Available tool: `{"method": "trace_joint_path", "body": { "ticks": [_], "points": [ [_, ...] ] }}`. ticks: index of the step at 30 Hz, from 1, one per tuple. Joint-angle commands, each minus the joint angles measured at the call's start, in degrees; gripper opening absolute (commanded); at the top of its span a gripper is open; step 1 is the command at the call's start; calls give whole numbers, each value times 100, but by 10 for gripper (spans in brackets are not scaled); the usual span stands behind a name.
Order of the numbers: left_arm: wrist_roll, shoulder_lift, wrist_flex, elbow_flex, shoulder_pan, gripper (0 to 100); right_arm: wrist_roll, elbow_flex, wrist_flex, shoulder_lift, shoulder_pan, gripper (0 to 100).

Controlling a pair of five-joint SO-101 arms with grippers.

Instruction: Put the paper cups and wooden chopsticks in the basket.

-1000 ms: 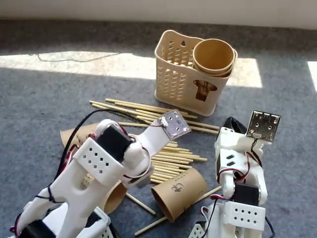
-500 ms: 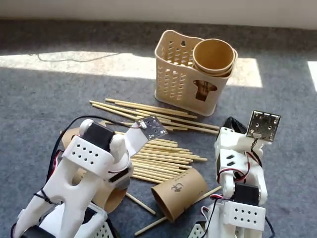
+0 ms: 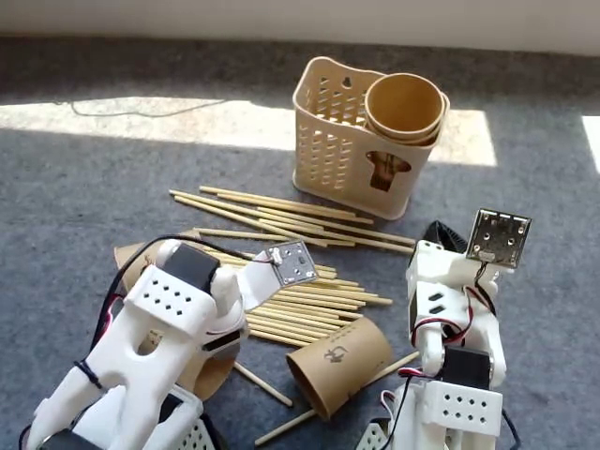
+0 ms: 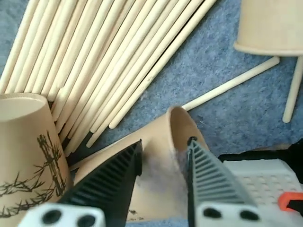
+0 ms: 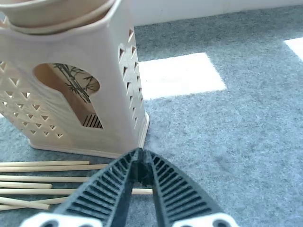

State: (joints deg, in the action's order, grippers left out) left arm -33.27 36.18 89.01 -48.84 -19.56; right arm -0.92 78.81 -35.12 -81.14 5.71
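Note:
A beige perforated basket (image 3: 328, 141) (image 5: 94, 118) stands at the back, with stacked paper cups (image 3: 405, 105) inside it. Wooden chopsticks (image 3: 300, 220) (image 4: 94, 61) lie fanned out in front of it. One paper cup (image 3: 342, 361) (image 4: 270, 23) lies on its side near the front. My left gripper (image 4: 164, 141) is closing on another paper cup (image 4: 161, 189) that lies on the carpet, with a finger on each side. A third cup (image 4: 23, 142) (image 3: 141, 253) lies beside it. My right gripper (image 5: 141, 163) is shut and holds nothing, low over the carpet facing the basket.
Everything sits on grey carpet (image 3: 94, 178). A few stray chopsticks (image 3: 281, 427) lie near the front cup, and some (image 5: 42, 179) lie by the basket's foot. The right arm (image 3: 459, 309) stands folded at the front right. Bare carpet stretches left of and behind the basket.
The left arm has drawn back toward the front left and its wrist has dropped low over the cup beneath it. The right arm has not moved.

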Motion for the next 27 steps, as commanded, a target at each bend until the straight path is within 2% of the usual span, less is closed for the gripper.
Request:
{"method": "trace_joint_path", "body": {
  "ticks": [1,7,14,18,22,27],
  "points": [
    [-79,136,-88,-40,119,128,18,-31,171,-66,66,6],
    [-62,136,-70,505,75,5,18,-31,171,-66,66,6],
    [-53,136,686,1490,66,6,18,-31,171,-57,66,6],
    [-18,136,853,2088,66,6,18,-31,171,-57,66,6],
    [492,110,844,2712,31,6,18,-31,171,-57,66,6],
    [1248,110,818,3442,-418,6,18,-31,171,-57,66,6]
  ]
}}
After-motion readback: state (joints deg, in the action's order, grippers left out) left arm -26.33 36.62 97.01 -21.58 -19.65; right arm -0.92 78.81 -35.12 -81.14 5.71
